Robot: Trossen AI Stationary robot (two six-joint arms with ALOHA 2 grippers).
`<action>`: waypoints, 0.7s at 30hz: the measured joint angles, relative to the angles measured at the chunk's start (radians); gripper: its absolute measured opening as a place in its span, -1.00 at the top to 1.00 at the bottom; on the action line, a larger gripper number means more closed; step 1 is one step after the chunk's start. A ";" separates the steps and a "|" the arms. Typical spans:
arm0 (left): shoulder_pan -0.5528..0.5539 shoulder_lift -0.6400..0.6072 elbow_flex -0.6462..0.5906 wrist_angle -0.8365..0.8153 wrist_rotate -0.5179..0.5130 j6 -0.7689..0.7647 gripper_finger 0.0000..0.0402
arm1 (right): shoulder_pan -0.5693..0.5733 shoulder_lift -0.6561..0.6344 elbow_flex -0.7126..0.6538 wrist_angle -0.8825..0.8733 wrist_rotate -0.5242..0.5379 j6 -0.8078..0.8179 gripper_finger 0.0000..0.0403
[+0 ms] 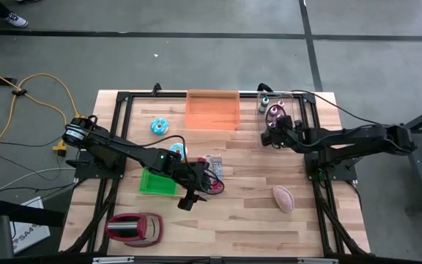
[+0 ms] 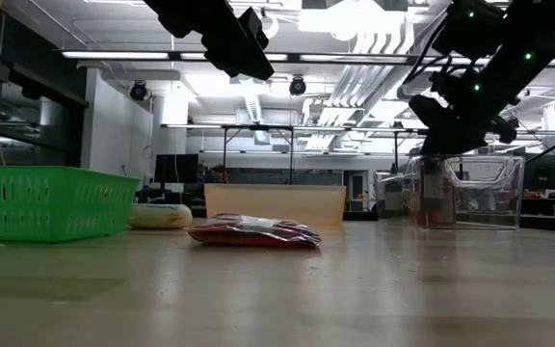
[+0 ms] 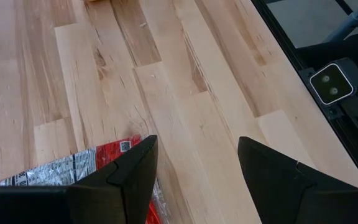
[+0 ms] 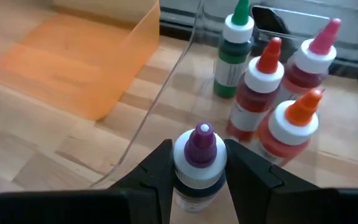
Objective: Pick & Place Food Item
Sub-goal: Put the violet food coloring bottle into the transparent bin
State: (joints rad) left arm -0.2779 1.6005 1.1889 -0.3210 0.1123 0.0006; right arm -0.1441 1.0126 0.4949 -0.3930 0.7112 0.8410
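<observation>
The wooden table (image 1: 255, 183) carries, from large to small, an orange translucent bin (image 1: 212, 110), a clear plastic container (image 1: 288, 110) at the far right corner, a red toaster-like item (image 1: 134, 228), a green basket, a red and silver snack packet (image 1: 212, 176), a pink bread-like item (image 1: 283, 198) and two blue donuts (image 1: 159, 126).

The left gripper (image 1: 189, 199) is held above the table just beside the snack packet (image 3: 73, 165), with its fingers (image 3: 129, 180) spread apart and nothing between them. A wrong descent could be made from here: the packet lies at the side of one finger, not between both, so it could be pushed away or only its edge pinched, and then it could slip out when lifted.

The right gripper (image 4: 199, 165) is held at the clear container, its fingers pinching a small bottle with a purple cap (image 4: 199, 155). Just beside it stand other small bottles: a green cap bottle (image 4: 234, 53), one with a red cap, one with a pink cap and one with an orange cap (image 4: 294, 130). These neighbours could be knocked over if the held bottle is swung sideways, and the container wall could be struck. The smooth bottle could also slide down between the fingers if the grip is too weak.
</observation>
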 joint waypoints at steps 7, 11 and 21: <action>0.000 0.000 0.000 0.000 -0.003 0.000 -0.07 | -0.029 0.000 -0.030 0.016 -0.032 -0.001 0.44; 0.000 0.000 0.000 0.000 -0.003 0.000 -0.07 | -0.036 0.003 -0.038 0.017 -0.065 -0.001 0.42; 0.000 0.000 0.000 0.000 -0.003 0.000 -0.07 | -0.035 0.005 -0.038 0.024 -0.067 -0.008 0.41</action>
State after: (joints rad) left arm -0.2779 1.6005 1.1889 -0.3210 0.1097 0.0006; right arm -0.1791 1.0180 0.4568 -0.3691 0.6441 0.8326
